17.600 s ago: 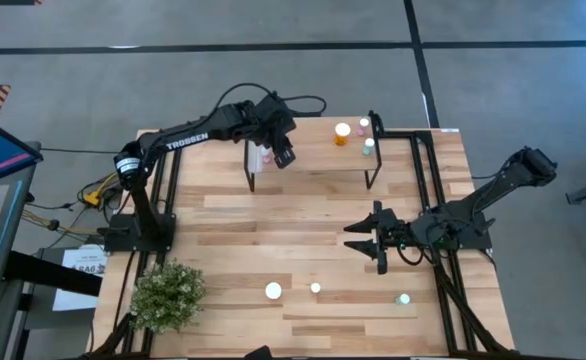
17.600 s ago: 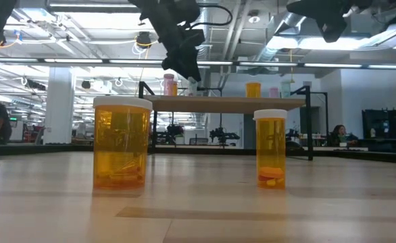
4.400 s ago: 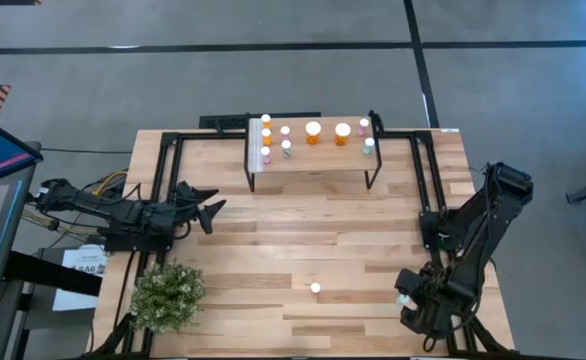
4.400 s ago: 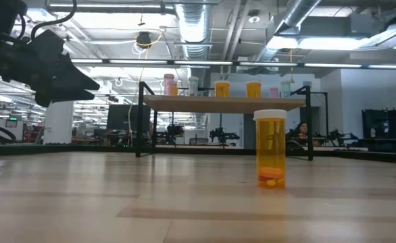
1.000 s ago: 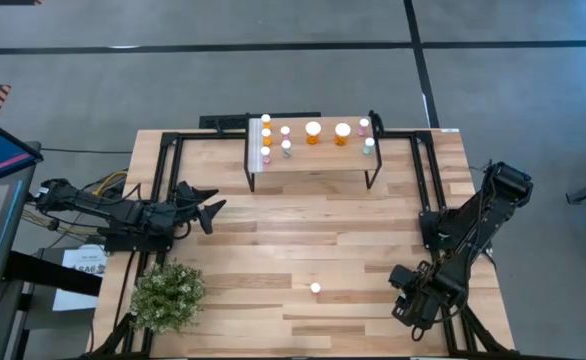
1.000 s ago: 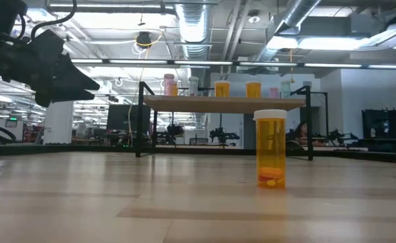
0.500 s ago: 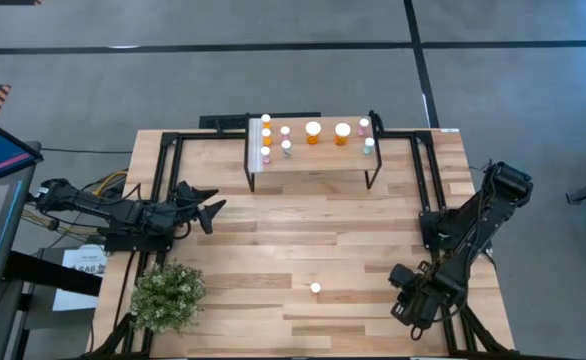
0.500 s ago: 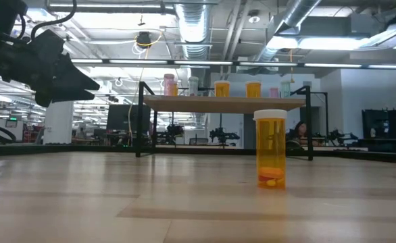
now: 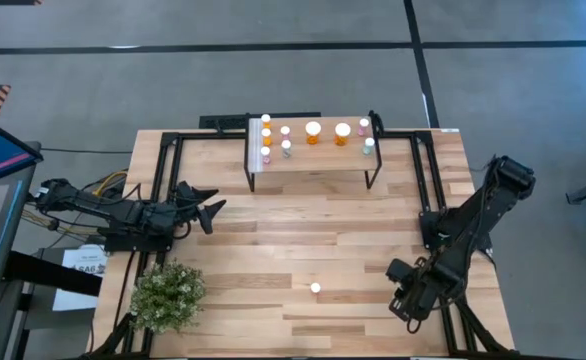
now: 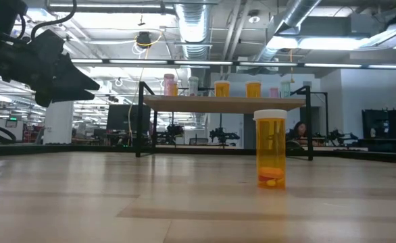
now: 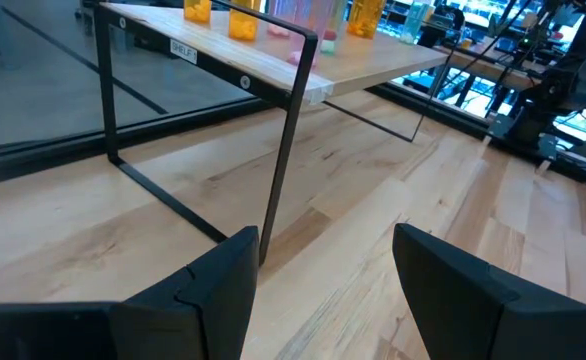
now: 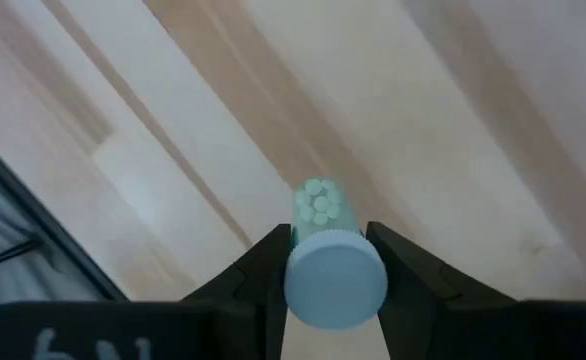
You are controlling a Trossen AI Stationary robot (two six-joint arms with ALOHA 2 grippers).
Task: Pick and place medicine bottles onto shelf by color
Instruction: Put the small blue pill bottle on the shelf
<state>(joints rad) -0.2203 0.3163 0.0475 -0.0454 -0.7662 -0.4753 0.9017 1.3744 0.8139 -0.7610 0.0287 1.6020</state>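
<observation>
My right gripper (image 9: 406, 293) is near the table's right near corner, shut on a pale green medicine bottle (image 12: 320, 205) with a white cap. The gripper hides this bottle in the high view. One orange bottle (image 9: 315, 288) (image 10: 270, 148) stands upright on the table to its left. The shelf (image 9: 313, 162) (image 10: 225, 102) (image 11: 273, 70) stands at the far edge. It carries several orange, pink and green bottles (image 9: 313, 132). My left gripper (image 9: 209, 211) (image 11: 323, 270) waits open at the table's left side, pointing toward the shelf. My right gripper pinches the green bottle between its two fingers (image 12: 268, 265), just under the white cap (image 12: 335, 285). The fingers come from above, pointing down, and the bottle's body (image 12: 320, 205) points away toward the tabletop. Whether its base touches the wood cannot be told.
A small green plant (image 9: 168, 295) sits at the near left corner. Black frame rails (image 9: 438, 200) run along both table sides. Bare wood (image 9: 303, 230) lies between the shelf and the orange bottle. The low view shows a room with desks behind the table.
My right arm has moved down and toward the near right corner, and its gripper has shut on the green bottle. The left arm has moved from the shelf to the table's left side, and the orange bottle has stayed where it was.
</observation>
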